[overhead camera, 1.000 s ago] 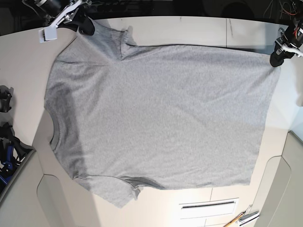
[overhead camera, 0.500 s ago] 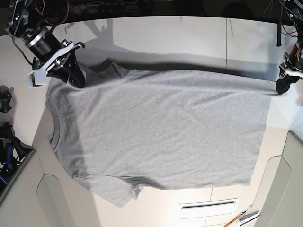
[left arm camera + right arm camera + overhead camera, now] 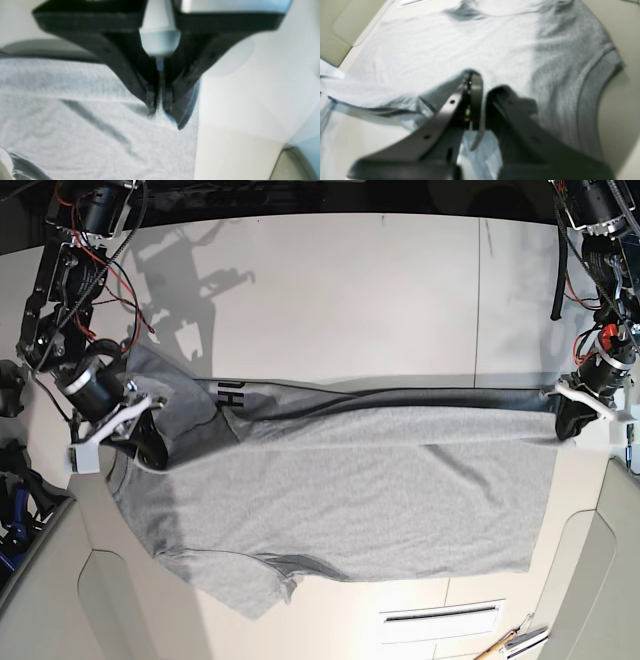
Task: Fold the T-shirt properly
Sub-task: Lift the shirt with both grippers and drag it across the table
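Both arms are carrying the far edge of the T-shirt (image 3: 350, 490) across the surface (image 3: 350, 290). Left gripper (image 3: 572, 420) and right gripper (image 3: 148, 448) fingers are clamping fabric; travel should be level and matched, edges aligning.

Shirt (image 3: 340, 490): I see it flat on the table (image 3: 350, 290), far edge doubled forward.
Grippers: right (image 3: 148, 448) at its left end, left (image 3: 570, 423) at its right.
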Motion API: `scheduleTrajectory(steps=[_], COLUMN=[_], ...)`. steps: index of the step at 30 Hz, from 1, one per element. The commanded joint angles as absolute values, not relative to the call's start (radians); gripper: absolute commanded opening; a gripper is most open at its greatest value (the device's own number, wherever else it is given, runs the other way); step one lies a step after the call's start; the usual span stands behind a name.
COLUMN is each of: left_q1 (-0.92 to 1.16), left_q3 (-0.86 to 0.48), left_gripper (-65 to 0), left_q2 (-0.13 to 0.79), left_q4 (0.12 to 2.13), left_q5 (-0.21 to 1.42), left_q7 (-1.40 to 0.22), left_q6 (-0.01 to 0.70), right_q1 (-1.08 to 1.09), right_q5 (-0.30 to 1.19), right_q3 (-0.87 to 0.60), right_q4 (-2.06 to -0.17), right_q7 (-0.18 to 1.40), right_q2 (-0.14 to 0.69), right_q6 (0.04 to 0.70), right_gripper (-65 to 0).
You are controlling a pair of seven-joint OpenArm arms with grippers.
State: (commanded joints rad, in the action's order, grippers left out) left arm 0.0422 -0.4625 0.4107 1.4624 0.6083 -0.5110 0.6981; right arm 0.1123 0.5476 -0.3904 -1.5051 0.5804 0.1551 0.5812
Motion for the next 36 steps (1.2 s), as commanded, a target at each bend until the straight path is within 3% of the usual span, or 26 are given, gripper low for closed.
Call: scheduleTrajectory(steps=[5,7,10,12,19,23,24,27,29,31,36], left_q1=[-0.028,-0.043,-0.047,-0.047,-0.044,-0.012,0.002,0.036,0.047,0.051,0.050], left_q3=[-0.438,-0.438,-0.438,-0.438,-0.564,-0.604,-0.604,-0.604,-0.604,-0.604,-0.601], left_gripper=[-63.3,-52.3,-33.6,-26.7,-26.0,-26.0,-26.0,-25.8,-21.6,-18.6,-18.6], left_q2=[0.410,0.410,0.410,0.413,0.432,0.432,0.430,0.430,0.429,0.428,0.419], left_q4=[1.292,1.239,1.220,1.220,1.221,1.221,1.221,1.221,1.221,1.220,1.219], left_q5=[0.608,0.608,0.609,0.619,0.852,0.883,0.883,0.883,0.882,0.863,0.829], left_q7=[-0.472,-0.467,-0.467,-0.502,-0.702,-0.752,-0.749,-0.729,-0.729,-0.720,-0.679], left_q6=[0.698,0.698,0.698,0.698,0.698,0.698,0.698,0.698,0.698,0.698,0.698], right_q1=[0.170,0.170,0.168,0.168,0.090,0.012,-0.013,-0.077,-0.112,-0.142,-0.152], right_q5=[0.512,0.512,0.512,0.523,0.592,0.599,0.599,0.610,0.609,0.609,0.635], right_q3=[-0.336,-0.331,-0.343,-0.368,-0.550,-0.587,-0.591,-0.603,-0.604,-0.604,-0.601], right_q4=[-1.326,-1.279,-1.263,-1.282,-1.467,-1.472,-1.472,-1.472,-1.470,-1.462,-1.426], right_q7=[0.580,0.580,0.581,0.586,0.693,0.688,0.685,0.670,0.650,0.616,0.594], right_q2=[0.155,0.154,0.155,0.154,0.161,0.220,0.235,0.257,0.257,0.257,0.248], right_q6=[0.580,0.580,0.580,0.580,0.580,0.578,0.572,0.562,0.553,0.553,0.553], right_gripper=[-65.0,-62.3,-43.2,-41.1,-41.0,-40.9,-40.0,-26.0,-20.3,-20.4,-20.4])
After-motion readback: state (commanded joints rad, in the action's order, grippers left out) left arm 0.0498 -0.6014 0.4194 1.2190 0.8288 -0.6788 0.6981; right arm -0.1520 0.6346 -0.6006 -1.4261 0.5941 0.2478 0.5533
